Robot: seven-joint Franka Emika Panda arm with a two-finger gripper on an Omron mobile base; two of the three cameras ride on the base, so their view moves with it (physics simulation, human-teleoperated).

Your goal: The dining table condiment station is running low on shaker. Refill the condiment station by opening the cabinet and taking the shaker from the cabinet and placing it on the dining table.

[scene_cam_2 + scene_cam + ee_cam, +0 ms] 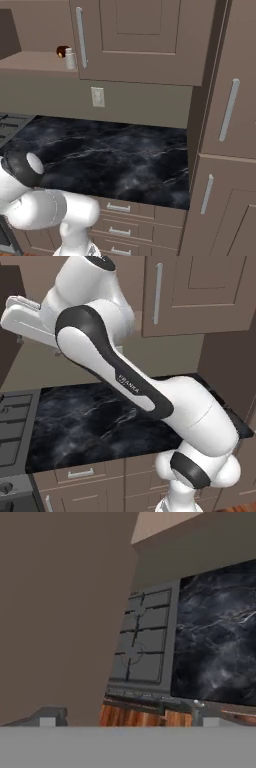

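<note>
Shaker (70, 58): in the right base view, a tiny pale cylinder standing upright on the open cabinet shelf (35, 61), at the shelf's right end, just left of a closed door's silver bar handle (80, 36).
Red item (62, 51): dark round thing just behind and left of the shaker, partly hidden by it.
Worktop (115, 155): black marble below the shelf, drawer fronts under it; the arm's elbow is cut off at the lower left.
Left base view: the white arm (125, 381) crosses the frame and hides much of the marble and the wall; its hand end is just inside the left edge.
Cabinet door (60, 612): in the hand view, a flat brown panel close up on the left side; its right edge is in frame.
Stove (142, 642): grey burners beside the marble, tilted by the hand's roll.
Gripper (130, 722): two small tips far apart at the bottom, jaws wide, nothing between them.
</note>
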